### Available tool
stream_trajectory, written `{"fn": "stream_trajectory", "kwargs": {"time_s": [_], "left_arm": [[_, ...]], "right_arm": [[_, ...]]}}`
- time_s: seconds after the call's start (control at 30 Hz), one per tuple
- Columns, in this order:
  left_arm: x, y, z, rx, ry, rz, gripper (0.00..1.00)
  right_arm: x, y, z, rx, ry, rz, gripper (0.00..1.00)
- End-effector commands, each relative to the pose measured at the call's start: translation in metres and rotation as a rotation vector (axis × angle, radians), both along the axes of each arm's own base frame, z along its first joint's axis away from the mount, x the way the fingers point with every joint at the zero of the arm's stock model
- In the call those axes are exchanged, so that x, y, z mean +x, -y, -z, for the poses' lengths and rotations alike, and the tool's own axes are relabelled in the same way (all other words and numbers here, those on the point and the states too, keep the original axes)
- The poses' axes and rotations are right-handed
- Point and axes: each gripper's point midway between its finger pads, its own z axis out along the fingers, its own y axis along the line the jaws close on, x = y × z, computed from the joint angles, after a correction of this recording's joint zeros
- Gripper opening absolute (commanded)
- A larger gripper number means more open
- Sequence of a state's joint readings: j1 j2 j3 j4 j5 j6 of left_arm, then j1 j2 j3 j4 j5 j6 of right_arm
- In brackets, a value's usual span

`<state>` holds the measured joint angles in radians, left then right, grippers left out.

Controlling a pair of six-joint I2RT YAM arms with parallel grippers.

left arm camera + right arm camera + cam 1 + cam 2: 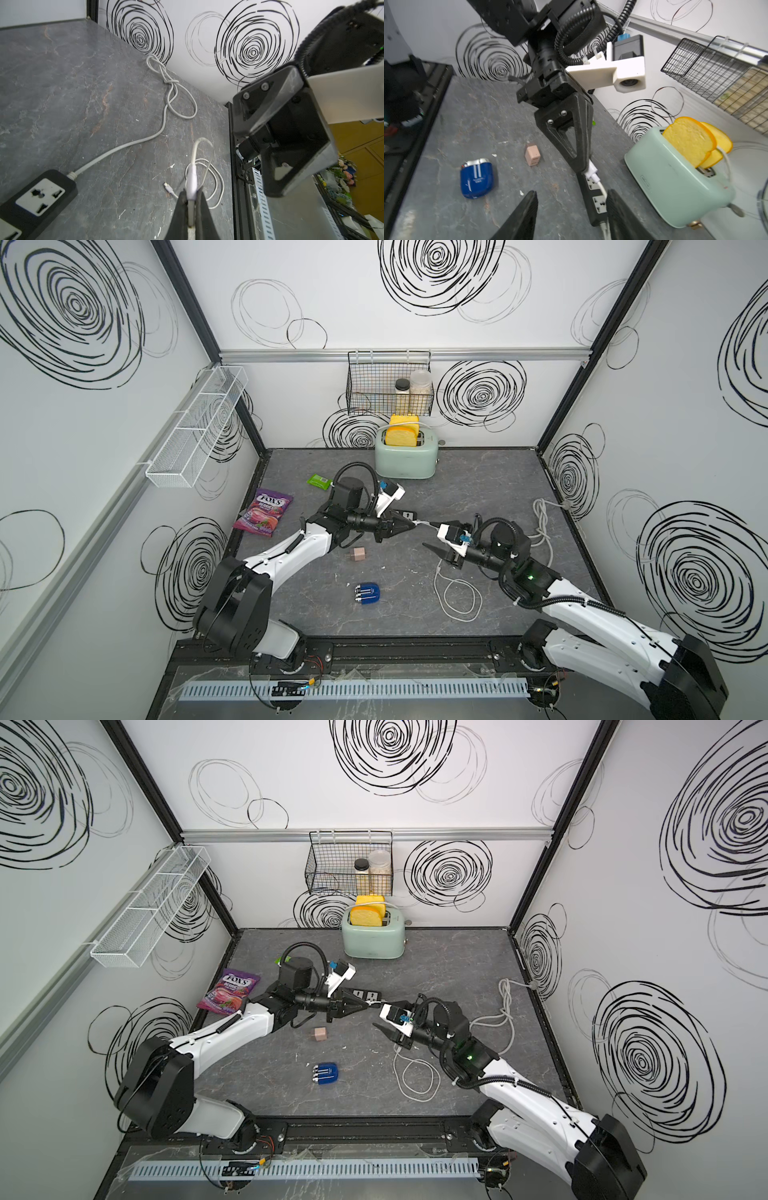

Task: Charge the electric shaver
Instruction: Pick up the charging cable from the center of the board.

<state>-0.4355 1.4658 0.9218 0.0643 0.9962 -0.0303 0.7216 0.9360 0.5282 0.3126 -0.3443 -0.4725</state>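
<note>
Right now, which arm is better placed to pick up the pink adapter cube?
Right, I'd judge. The right fingers stand open and empty, while the left fingers are shut on the white cable plug. The pink adapter lies free between both arms.

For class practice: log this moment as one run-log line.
left gripper: shut on cable plug | right gripper: open | electric shaver: on table, unplugged

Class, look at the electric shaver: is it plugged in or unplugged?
Unplugged. The electric shaver lies alone on the table; the small connector of the white cable lies loose, apart from it.
</note>
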Motion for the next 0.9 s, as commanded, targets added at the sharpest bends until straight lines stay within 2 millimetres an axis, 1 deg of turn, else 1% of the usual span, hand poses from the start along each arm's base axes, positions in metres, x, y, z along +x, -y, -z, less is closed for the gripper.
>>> {"fn": "stream_trajectory", "kwargs": {"time_s": [0.0, 0.13, 0.23, 0.33, 0.5, 0.57, 0.67, 0.87], "left_arm": [[0.0, -0.002, -0.005, 0.025, 0.044, 0.03, 0.0], [-0.002, -0.003, -0.004, 0.037, 0.033, 0.038, 0.0], [-0.004, -0.003, -0.005, 0.029, 0.025, 0.049, 0.0], [-0.005, -0.001, -0.005, 0.031, 0.017, 0.061, 0.0], [-0.007, 0.0, -0.005, 0.024, 0.008, 0.075, 0.0], [-0.008, 0.001, -0.006, 0.022, 0.003, 0.08, 0.0], [-0.009, 0.002, -0.006, 0.02, -0.003, 0.088, 0.0], [-0.013, 0.005, -0.005, 0.018, -0.007, 0.104, 0.0]], "right_arm": [[0.015, 0.002, -0.005, -0.131, 0.189, 0.051, 0.55], [0.021, -0.001, -0.004, -0.169, 0.232, 0.052, 0.52], [0.023, -0.006, 0.003, -0.204, 0.24, 0.031, 0.49], [0.025, -0.01, 0.005, -0.219, 0.239, 0.02, 0.4], [0.023, -0.017, 0.008, -0.217, 0.234, -0.017, 0.29], [0.023, -0.018, 0.011, -0.222, 0.227, -0.023, 0.28], [0.021, -0.021, 0.014, -0.226, 0.215, -0.044, 0.23], [0.019, -0.025, 0.023, -0.235, 0.18, -0.07, 0.23]]}}
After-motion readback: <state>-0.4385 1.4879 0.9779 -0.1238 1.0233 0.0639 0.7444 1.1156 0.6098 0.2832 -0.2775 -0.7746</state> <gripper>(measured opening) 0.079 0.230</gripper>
